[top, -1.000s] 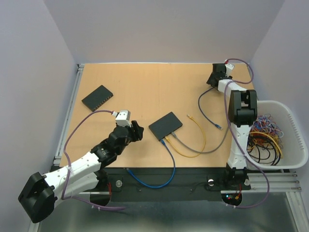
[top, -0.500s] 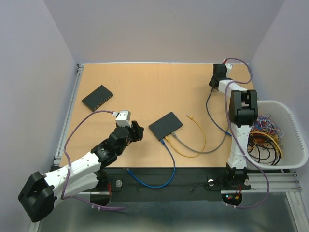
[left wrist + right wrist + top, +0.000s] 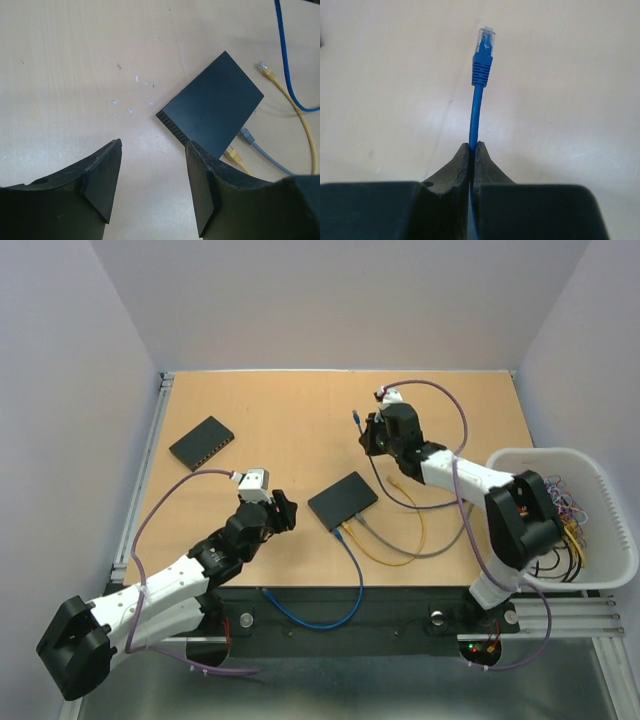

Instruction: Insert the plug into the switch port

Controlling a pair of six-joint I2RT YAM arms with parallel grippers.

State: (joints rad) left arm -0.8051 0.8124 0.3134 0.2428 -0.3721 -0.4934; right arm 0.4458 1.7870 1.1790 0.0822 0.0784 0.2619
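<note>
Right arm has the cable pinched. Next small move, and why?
Probably swing the right gripper round to the near edge of the switch, plug facing it. It's shut on the blue cable just behind the plug, but sits beyond the switch, and the plugged cables enter on the near edge.

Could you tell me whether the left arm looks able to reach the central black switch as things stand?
Probably yes: the left gripper is open and faces the switch, with only bare table between them.
</note>
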